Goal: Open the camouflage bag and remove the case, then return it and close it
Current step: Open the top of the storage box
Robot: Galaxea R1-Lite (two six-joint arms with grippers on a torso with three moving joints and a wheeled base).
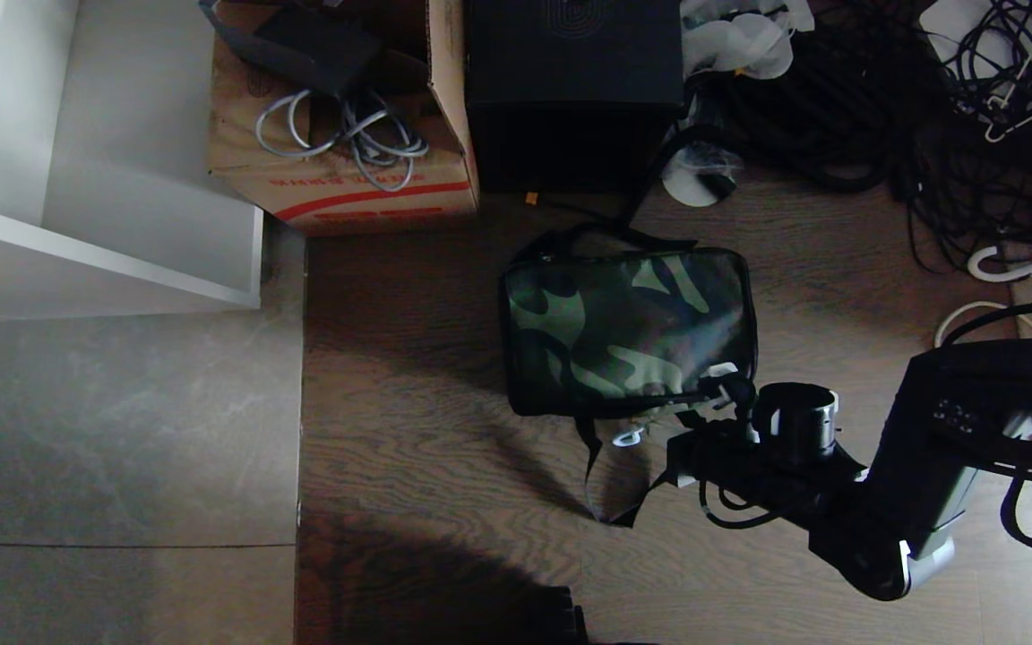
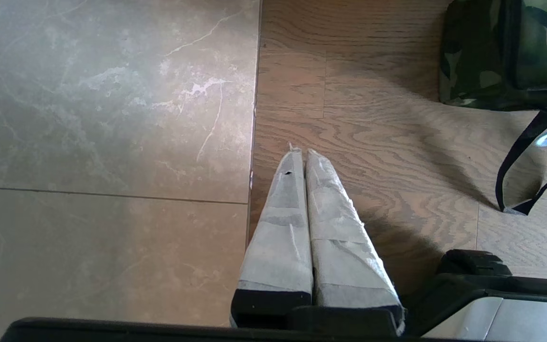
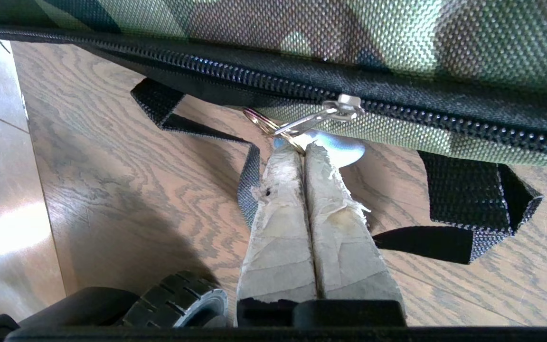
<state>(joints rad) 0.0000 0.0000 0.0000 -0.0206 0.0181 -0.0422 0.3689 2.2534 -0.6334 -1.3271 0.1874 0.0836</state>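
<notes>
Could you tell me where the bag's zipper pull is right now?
The zipper pull hangs about midway along the camouflage bag's near edge, pinched in the right gripper, just above the wooden floor.

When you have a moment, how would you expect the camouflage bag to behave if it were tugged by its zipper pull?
The camouflage bag is woven fabric, so it would probably flex and slide on the smooth wood floor rather than stay put. Its loose strap handles look floppy and would likely trail. The right end effector, shut on the zipper pull, grips only a thin metal piece, which might slip.

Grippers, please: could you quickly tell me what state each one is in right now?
Left gripper: shut, empty, parked above the floor.
Right gripper: shut on the zipper pull ring of the camouflage bag.
</notes>
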